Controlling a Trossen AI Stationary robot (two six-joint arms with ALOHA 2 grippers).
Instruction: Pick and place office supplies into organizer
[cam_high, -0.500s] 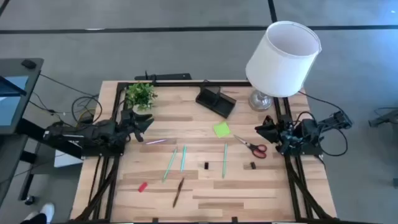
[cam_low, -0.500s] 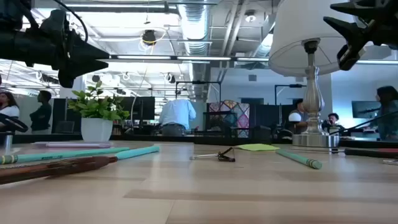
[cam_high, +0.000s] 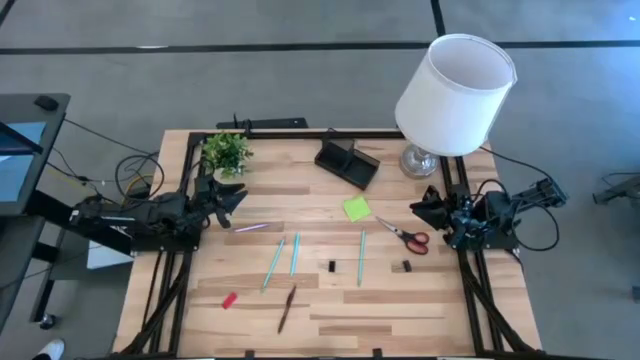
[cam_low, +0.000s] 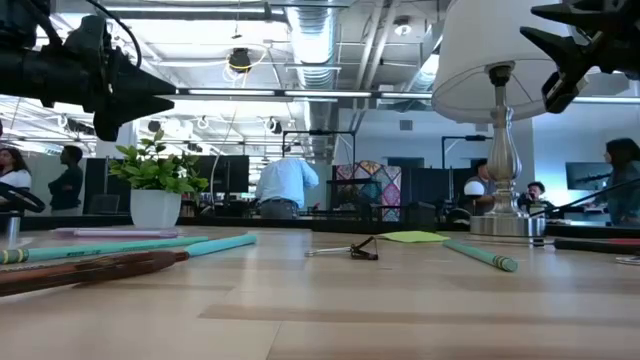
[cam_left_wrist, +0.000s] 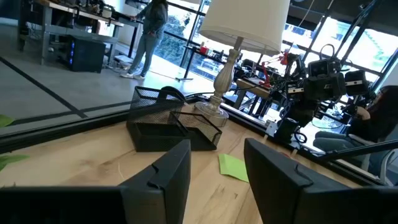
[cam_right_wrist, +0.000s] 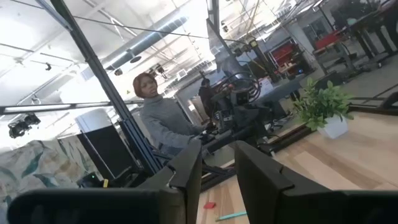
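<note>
From above, the left gripper (cam_high: 232, 195) hung at the table's (cam_high: 330, 310) left edge and the right gripper (cam_high: 425, 208) at its right, both empty. The organizer (cam_high: 346, 163) sat at the back, the sticky-note pad (cam_high: 355, 208) and scissors (cam_high: 403, 235) before it, pens (cam_high: 294, 254) mid-table.

At table height, a brown pencil (cam_low: 90, 270) lay nearest.

The left wrist showed parted fingers (cam_left_wrist: 168, 171).

The right wrist showed a narrow gap, perhaps partly released.

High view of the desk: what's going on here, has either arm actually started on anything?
Nothing is in hand yet. The left gripper waits at the table's left edge and the right gripper at its right edge, both open with nothing between the fingers. Pens, scissors, a sticky-note pad and a red eraser lie loose on the table. The organizer sits at the back by the lamp.
</note>
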